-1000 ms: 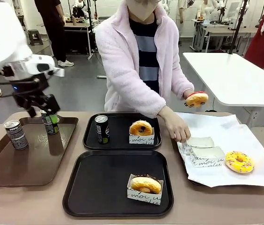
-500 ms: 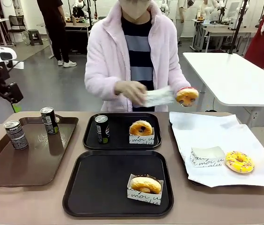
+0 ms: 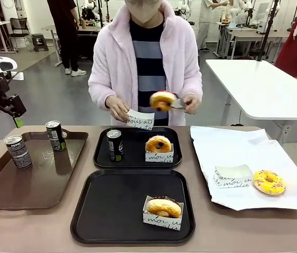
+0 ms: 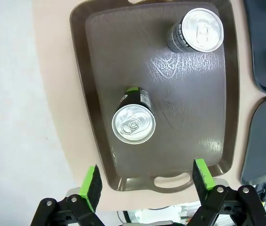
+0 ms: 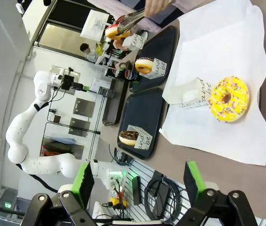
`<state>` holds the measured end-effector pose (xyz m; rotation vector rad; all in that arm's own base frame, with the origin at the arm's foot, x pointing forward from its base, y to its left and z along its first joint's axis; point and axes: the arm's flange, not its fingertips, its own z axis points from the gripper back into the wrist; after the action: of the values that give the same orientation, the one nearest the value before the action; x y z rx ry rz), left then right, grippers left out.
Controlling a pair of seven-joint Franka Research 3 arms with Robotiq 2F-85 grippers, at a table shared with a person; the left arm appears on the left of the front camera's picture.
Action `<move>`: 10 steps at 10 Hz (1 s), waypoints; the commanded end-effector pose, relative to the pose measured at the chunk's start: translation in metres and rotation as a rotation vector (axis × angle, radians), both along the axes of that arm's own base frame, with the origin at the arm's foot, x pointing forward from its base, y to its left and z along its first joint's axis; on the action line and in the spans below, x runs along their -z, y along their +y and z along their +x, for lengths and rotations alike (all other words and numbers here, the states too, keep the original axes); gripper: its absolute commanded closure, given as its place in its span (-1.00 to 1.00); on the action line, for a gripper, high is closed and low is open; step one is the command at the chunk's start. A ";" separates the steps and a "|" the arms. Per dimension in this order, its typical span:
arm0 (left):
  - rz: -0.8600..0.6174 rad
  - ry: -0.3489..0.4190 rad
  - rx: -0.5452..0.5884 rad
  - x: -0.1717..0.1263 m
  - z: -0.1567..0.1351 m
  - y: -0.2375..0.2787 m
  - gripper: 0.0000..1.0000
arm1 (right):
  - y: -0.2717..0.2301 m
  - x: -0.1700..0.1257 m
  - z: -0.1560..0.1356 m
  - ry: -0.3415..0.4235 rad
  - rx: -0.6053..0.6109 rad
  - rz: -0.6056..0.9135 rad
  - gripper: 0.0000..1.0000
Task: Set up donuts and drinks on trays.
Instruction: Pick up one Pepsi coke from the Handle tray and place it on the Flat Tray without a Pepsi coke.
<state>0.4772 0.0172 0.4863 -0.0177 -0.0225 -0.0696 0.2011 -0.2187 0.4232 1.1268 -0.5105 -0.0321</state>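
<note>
Left gripper (image 4: pixel 147 178): held high over the brown tray (image 4: pixel 185 103); the fingers are spread wide and nothing is gripped.
Right gripper (image 5: pixel 137 181): held off the table with its fingers set wide apart; nothing is gripped, and the paper-lined tray (image 5: pixel 227 42) is well apart from it.
Far black tray (image 3: pixel 100 158): a can (image 3: pixel 115 145) is stood upright by the left edge; an orange donut in a sleeve (image 3: pixel 159 145) is set right of the middle.
Near black tray (image 3: pixel 111 205): a chocolate donut in a sleeve (image 3: pixel 164 208) is placed toward the near right corner.
Brown tray: two more cans are stood upright on it, one (image 3: pixel 18 151) by the left edge, the other (image 3: pixel 56 135) at the far right corner.
Paper-lined tray: a yellow sprinkled donut (image 3: pixel 269 182) is laid bare near the right edge, with an empty sleeve (image 3: pixel 233 175) just beside it.
Person: a glazed donut (image 3: pixel 162 100) is held in tongs (image 3: pixel 177 103) by one hand (image 3: pixel 191 103), in the air beyond the far edge of the far black tray; an open sleeve (image 3: pixel 139 120) is held in the other hand (image 3: pixel 118 108), below the donut and apart from it.
</note>
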 end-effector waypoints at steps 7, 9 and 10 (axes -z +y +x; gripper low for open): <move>-0.050 0.006 0.038 0.053 0.009 0.021 -0.99 | -0.001 0.000 0.000 -0.018 -0.003 0.011 -1.00; -0.055 0.015 0.029 0.065 0.015 0.023 -0.99 | -0.001 0.000 0.000 -0.018 -0.003 0.011 -1.00; -0.053 0.006 0.016 0.077 0.015 0.021 -0.99 | -0.001 0.000 0.000 -0.018 -0.003 0.011 -1.00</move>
<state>0.4921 0.0365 0.4178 -0.0533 0.0067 -0.0805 0.2011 -0.2187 0.4232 1.1267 -0.5106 -0.0322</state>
